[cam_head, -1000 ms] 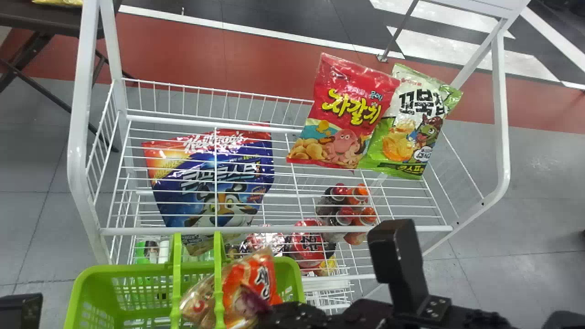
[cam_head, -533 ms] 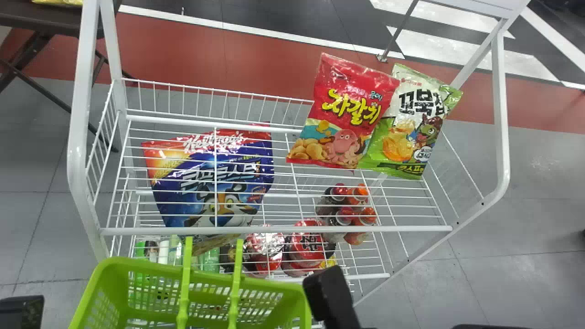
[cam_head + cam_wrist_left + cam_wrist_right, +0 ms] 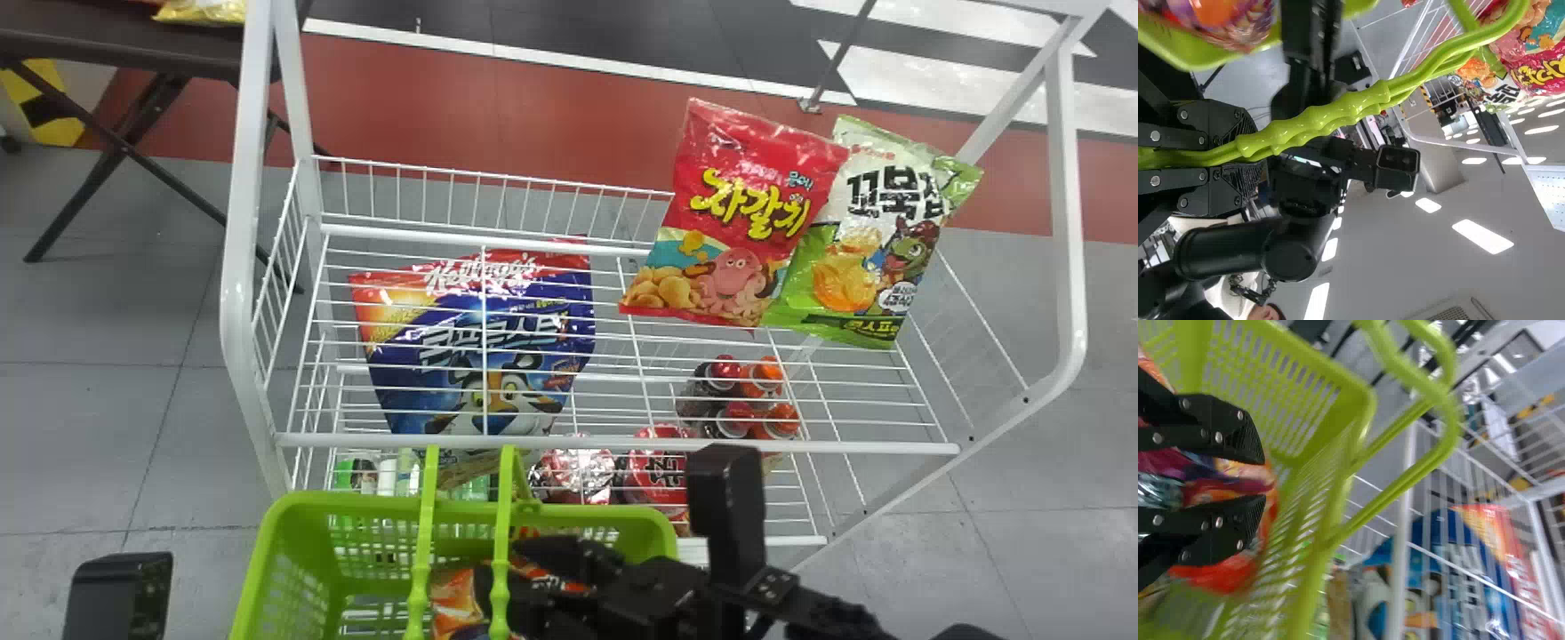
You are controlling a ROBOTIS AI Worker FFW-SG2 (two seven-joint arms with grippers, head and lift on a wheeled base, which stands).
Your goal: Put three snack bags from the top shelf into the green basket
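In the head view, my right gripper point(image 3: 524, 573) is inside the green basket point(image 3: 293, 524), low down beside its handles, against an orange-red snack bag point(image 3: 458, 596). The right wrist view has crinkled purple and red bag point(image 3: 1198, 477) filling the gap of the right gripper point(image 3: 1258, 480), which is opening. My left arm shows at the head view's bottom left; the left gripper point(image 3: 1248, 157) is shut on the green basket handles point(image 3: 1338, 120). On the top shelf, a red snack bag point(image 3: 733, 213) overlaps a green-and-white one point(image 3: 867, 236); both lean at the back right.
A blue cereal bag point(image 3: 480, 347) lies at the left of the white wire shelf point(image 3: 622, 443). Bottles point(image 3: 747, 396) and round red packages point(image 3: 658, 471) sit on a lower level. White posts flank the rack; a dark table point(image 3: 133, 53) stands at the far left.
The head view has shifted, so the rack sits farther right in it. The right gripper and its bag, held over the basket earlier, are now down inside it. The left arm shows more.
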